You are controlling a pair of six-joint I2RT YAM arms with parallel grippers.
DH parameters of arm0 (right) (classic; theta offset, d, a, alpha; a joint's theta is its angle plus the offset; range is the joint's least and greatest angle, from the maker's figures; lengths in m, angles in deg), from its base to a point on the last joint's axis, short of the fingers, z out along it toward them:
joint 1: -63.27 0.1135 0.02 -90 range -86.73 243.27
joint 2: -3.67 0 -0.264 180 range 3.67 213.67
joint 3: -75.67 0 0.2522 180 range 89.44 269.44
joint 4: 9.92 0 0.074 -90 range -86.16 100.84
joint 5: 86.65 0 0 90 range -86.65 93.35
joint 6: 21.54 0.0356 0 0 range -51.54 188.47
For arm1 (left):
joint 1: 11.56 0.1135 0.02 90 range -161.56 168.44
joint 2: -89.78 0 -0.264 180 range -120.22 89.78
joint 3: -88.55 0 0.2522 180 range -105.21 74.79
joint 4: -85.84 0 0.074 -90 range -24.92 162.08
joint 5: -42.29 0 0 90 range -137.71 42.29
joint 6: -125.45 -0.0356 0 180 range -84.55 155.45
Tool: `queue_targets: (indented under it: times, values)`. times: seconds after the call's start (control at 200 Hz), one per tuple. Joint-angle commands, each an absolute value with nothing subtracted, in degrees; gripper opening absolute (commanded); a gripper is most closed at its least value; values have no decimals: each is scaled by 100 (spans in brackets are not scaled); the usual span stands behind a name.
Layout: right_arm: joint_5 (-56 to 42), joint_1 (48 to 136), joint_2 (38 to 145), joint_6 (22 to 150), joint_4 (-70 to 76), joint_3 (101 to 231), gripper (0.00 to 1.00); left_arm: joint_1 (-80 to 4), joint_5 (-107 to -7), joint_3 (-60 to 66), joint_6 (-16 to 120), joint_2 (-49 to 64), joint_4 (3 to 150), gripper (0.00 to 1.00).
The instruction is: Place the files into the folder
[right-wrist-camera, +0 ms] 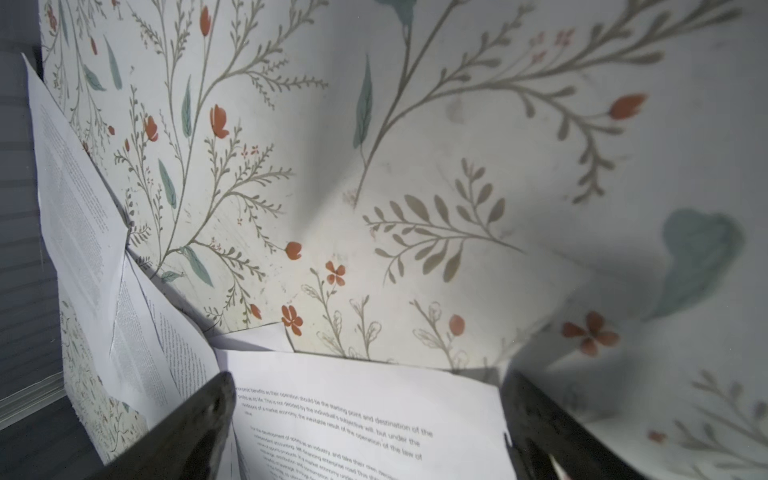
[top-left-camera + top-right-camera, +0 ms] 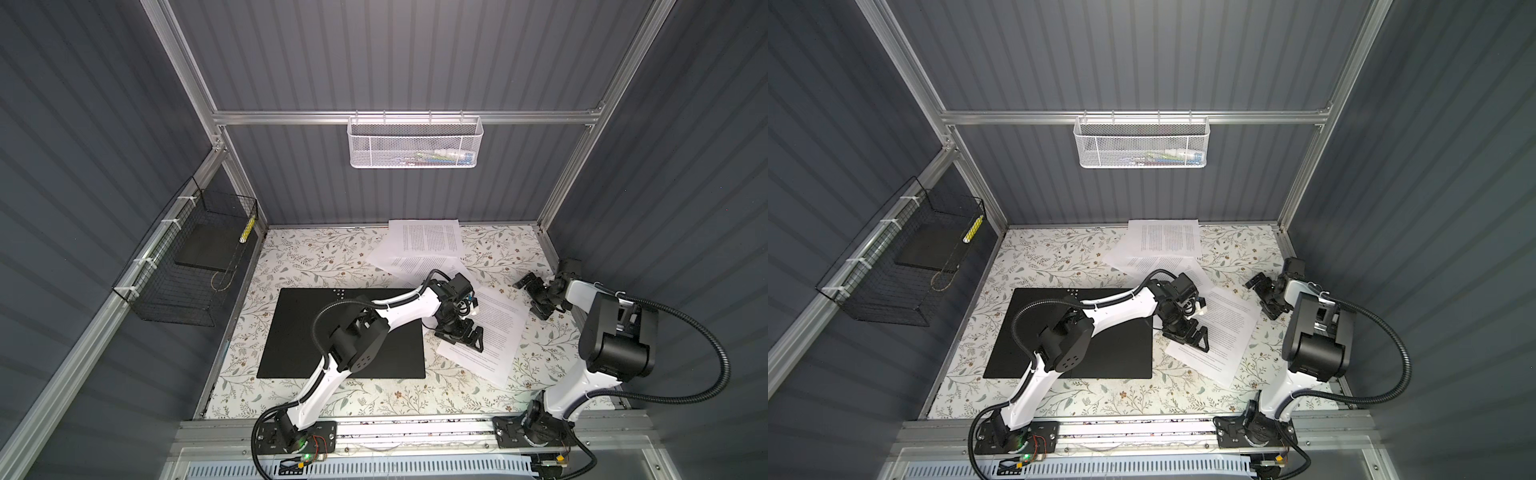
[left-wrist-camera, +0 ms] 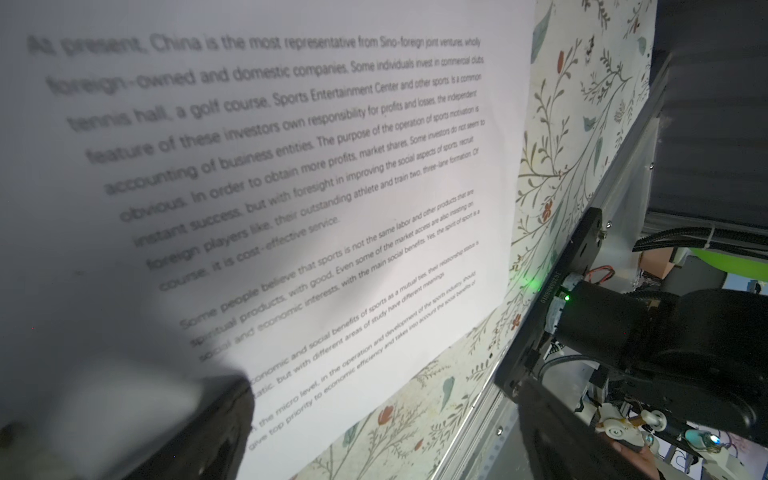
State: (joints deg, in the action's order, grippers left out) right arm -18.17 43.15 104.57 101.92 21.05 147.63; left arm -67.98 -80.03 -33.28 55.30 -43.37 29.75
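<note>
Showing thin white files (image 2: 490,332) and flat matte-black folder (image 2: 291,340) on floral worktop (image 2: 311,257); wide left fingers (image 3: 216,428), right fingers (image 1: 195,432) wide; ribbed grey walls (image 2: 415,62) enclosing.

The left arm (image 2: 409,305) is extended from 7 o'clock toward the middle, and the left tool (image 2: 461,338) is pointed down, jaws spread wide. The right arm (image 2: 567,388) is raised from 5 o'clock, and the right tool (image 2: 532,296) is held at 3 o'clock, jaws equally parted.
</note>
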Motion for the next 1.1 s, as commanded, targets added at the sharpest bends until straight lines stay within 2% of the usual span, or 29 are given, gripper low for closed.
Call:
queue_targets:
  times: [0.0, 0.34, 0.58, 0.785, 1.096]
  values:
    - [-2142, 4310, 10541, 10129, 2306, 14590, 99, -6755, -7677, -3462, 5402, -4736, 2459, 100]
    - [-2951, 4331, 10470, 10032, 2234, 14204, 99, -6669, -7766, -3956, 5438, -5145, 2391, 100]
    - [-3641, 4356, 9961, 10121, 1908, 13621, 99, -6556, -7804, -3947, 5450, -5210, 2427, 100]
    - [-4238, 4421, 9420, 10225, 1462, 13073, 99, -6451, -7777, -3778, 5409, -5118, 2457, 100]
    - [-4489, 4581, 8438, 10299, 1348, 12337, 99, -6042, -7601, -3018, 5465, -4798, 2678, 100]
